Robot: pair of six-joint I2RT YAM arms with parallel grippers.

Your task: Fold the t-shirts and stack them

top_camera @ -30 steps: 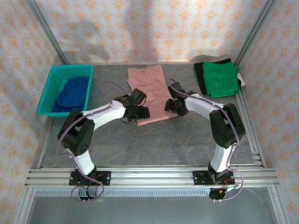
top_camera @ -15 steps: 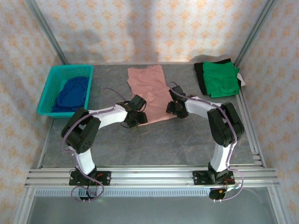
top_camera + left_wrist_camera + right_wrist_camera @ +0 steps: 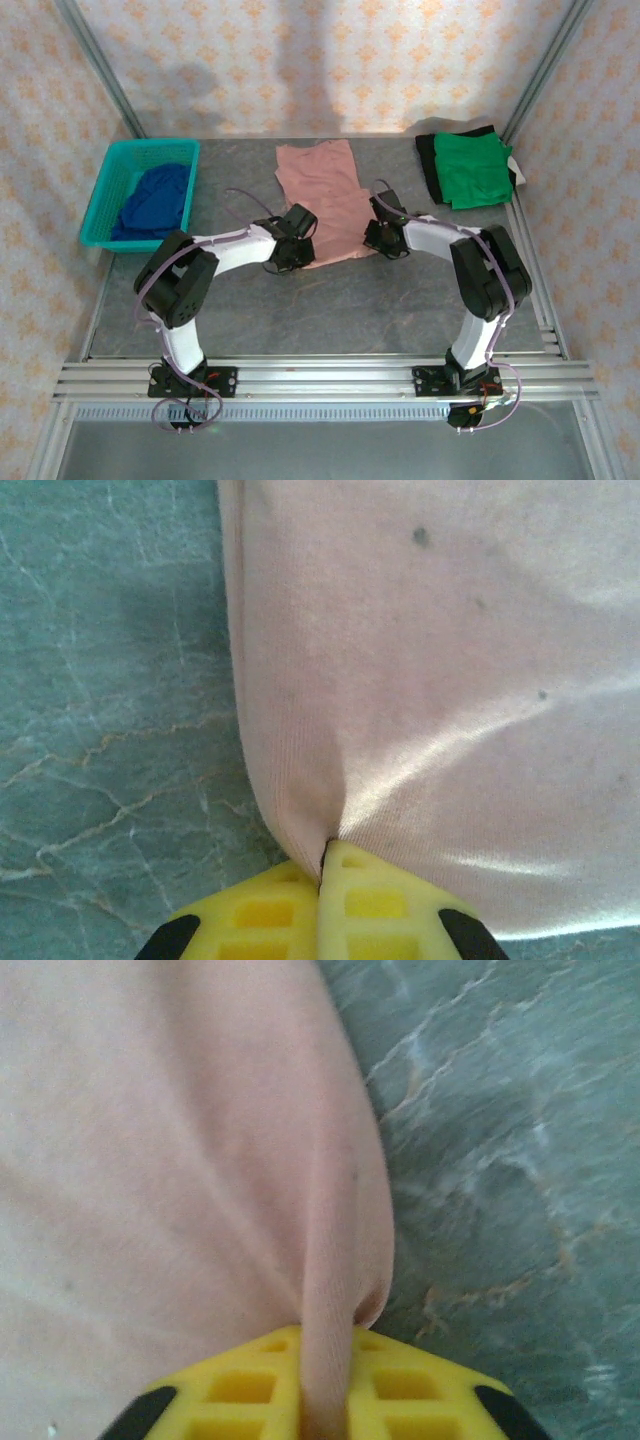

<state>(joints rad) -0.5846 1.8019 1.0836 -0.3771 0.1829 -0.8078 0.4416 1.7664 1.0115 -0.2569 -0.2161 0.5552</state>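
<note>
Your two arms reach over the grey marbled table [image 3: 330,310], where the pink t-shirt [image 3: 325,190] lies in the middle as a narrow strip running away from the bases; it looks laid out that way for a crosswise fold, which is probably why each gripper has taken one near corner of it.

The teal basket [image 3: 100,200] sits at the far left with the blue t-shirt [image 3: 155,200] bunched inside it, apparently waiting its turn; the green t-shirt [image 3: 472,170] lies folded at the far right on top of a dark folded cloth [image 3: 428,160], which reads as the stack you are building.

The left gripper [image 3: 297,250] is at the strip's near-left corner and the right gripper [image 3: 383,240] at its near-right corner, both low at the table; from above you cannot tell how their jaws stand.

The wrist cameras settle that; the left gripper [image 3: 322,865] has its yellow pads [image 3: 380,905] pressed together on a pinch of the pink t-shirt [image 3: 430,680], the cloth puckering into the seam between them; the right gripper [image 3: 325,1360] has a thick ridge of the pink t-shirt [image 3: 170,1160] running down between its pads [image 3: 240,1385], which stand apart only by that ridge.

The top camera alone places the basket and the stack; the wrist cameras alone give you the weave and the bare table [image 3: 110,680] just beside each clamped edge.
</note>
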